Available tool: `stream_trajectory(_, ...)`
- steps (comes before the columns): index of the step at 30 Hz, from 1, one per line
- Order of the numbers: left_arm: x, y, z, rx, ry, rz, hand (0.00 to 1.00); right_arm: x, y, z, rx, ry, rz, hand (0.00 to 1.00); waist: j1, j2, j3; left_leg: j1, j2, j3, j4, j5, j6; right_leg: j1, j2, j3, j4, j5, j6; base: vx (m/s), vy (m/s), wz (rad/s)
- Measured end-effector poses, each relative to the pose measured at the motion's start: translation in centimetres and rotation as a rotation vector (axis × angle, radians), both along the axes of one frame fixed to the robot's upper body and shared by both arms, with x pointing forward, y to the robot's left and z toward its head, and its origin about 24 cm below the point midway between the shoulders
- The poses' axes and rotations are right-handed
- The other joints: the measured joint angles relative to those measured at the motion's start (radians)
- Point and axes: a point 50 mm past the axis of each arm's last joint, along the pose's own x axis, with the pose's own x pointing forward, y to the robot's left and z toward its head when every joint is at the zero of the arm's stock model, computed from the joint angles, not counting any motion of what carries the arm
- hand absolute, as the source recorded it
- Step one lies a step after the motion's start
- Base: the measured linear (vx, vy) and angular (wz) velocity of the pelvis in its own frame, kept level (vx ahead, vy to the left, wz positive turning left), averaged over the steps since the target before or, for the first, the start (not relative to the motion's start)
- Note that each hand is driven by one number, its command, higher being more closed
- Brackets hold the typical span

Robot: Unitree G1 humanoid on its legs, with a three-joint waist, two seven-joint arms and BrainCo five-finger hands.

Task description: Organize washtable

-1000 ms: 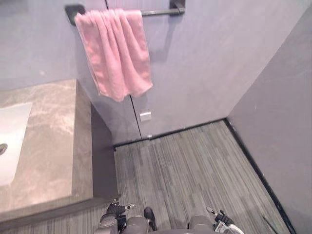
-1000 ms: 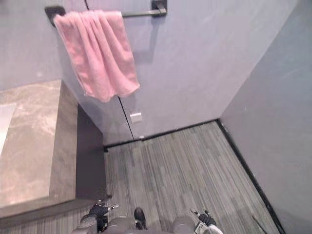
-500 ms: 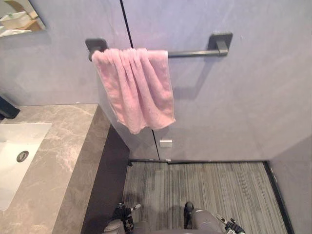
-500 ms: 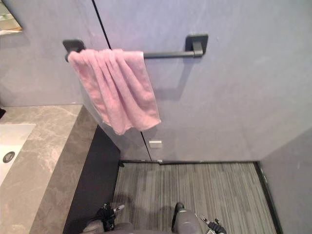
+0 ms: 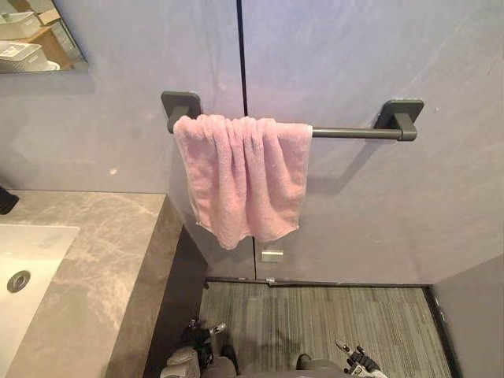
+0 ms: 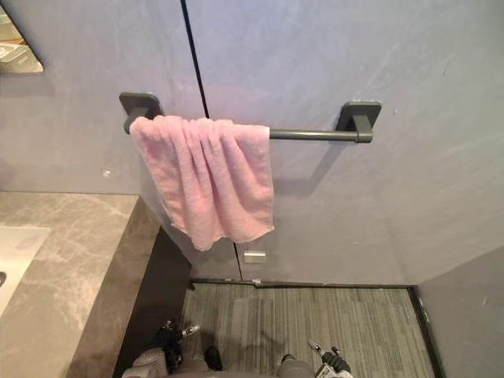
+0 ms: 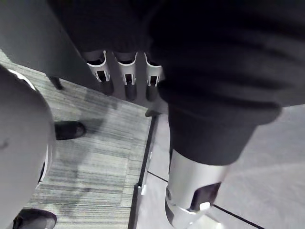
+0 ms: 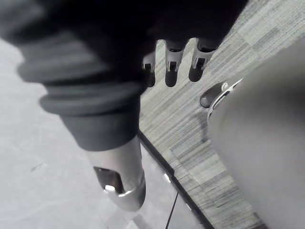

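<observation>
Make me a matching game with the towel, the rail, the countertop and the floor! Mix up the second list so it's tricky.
Things:
1. towel
2. rail
3. countertop
4. floor

Descriptions:
A. grey, with thin stripes
B. pink, hanging in folds
C. dark, fixed to the wall
D. brownish-grey marbled stone, around the white sink

Pairs: 1-B, 2-C, 3-D, 4-A

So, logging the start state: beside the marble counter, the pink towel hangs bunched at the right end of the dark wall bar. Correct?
No: beside the marble counter, the pink towel hangs bunched at the left end of the dark wall bar, as the left eye view shows.
</observation>
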Motion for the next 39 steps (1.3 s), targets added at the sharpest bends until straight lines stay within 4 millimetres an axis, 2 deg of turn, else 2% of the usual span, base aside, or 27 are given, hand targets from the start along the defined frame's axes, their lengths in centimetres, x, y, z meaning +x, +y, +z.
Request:
stream_trajectory(7, -0.6, 0.0, -0.3, 0.029, 0.036, -0.074, 0.0, -0.3, -0.7, 0.0, -0.019, 0.021, 0.025, 0.0, -0.002, 0.023, -0.013, 0.03, -0.017, -0.027, -0.072, 0.033, 0.01, 0.005, -0.002, -0.013, -0.001, -0.007, 0.011, 0.0, 0.008, 0.07)
stream_trajectory(10, -0.9, 0.2, -0.3, 0.033, 0.04, -0.065, 0.0, -0.5, -0.8, -0.1, -0.027, 0.037, 0.038, 0.0, -0.004, 0.02, -0.012, 0.042, -0.021, -0.043, -0.09, 0.042, 0.01, 0.022, -0.001, -0.026, -0.011, -0.007, 0.011, -0.02, -0.011, 0.11)
stream_trajectory(16, -0.7, 0.8, 0.1, 0.062, 0.002, -0.006, 0.0, -1.1, -0.7, -0.3, -0.034, 0.071, 0.032, 0.0, -0.001, -0.002, -0.022, 0.038, -0.027, -0.078, -0.09, 0.042, 0.01, 0.032, -0.004, -0.048, -0.024, -0.007, 0.011, -0.02, -0.002, 0.11)
stream_trajectory(19, 0.7, 0.3, 1.5, 0.054, -0.122, 0.039, 0.0, -1.7, -0.8, -0.4, -0.038, 0.084, 0.027, 0.0, 0.0, -0.004, -0.023, 0.033, -0.033, -0.097, -0.091, 0.043, 0.011, 0.038, -0.009, -0.06, -0.032, -0.007, 0.011, 0.0, 0.006, 0.17)
stream_trajectory(24, 4.0, -0.3, 6.6, 0.046, -0.458, 0.083, 0.0, -2.2, -0.9, -0.4, -0.06, 0.095, 0.016, 0.0, 0.002, -0.001, -0.025, 0.018, -0.037, -0.125, -0.091, 0.044, 0.013, 0.038, -0.011, -0.083, -0.035, -0.01, 0.012, 0.0, -0.007, 0.13)
stream_trajectory(36, 6.5, -0.2, 11.4, 0.115, -0.694, 0.119, 0.0, -2.5, -1.2, -0.3, -0.085, 0.103, 0.014, 0.0, 0.007, 0.003, -0.029, 0.017, -0.034, -0.13, -0.093, 0.043, 0.013, 0.039, -0.009, -0.081, -0.036, -0.012, 0.01, -0.01, -0.001, 0.0)
stream_trajectory(39, 6.7, -0.2, 11.8, 0.151, -0.711, 0.111, 0.0, -2.8, -1.1, -0.3, -0.086, 0.112, 0.018, 0.0, 0.001, 0.002, -0.041, 0.017, -0.034, -0.127, -0.093, 0.043, 0.012, 0.039, -0.008, -0.079, -0.04, -0.011, 0.01, 0.0, -0.003, -0.01)
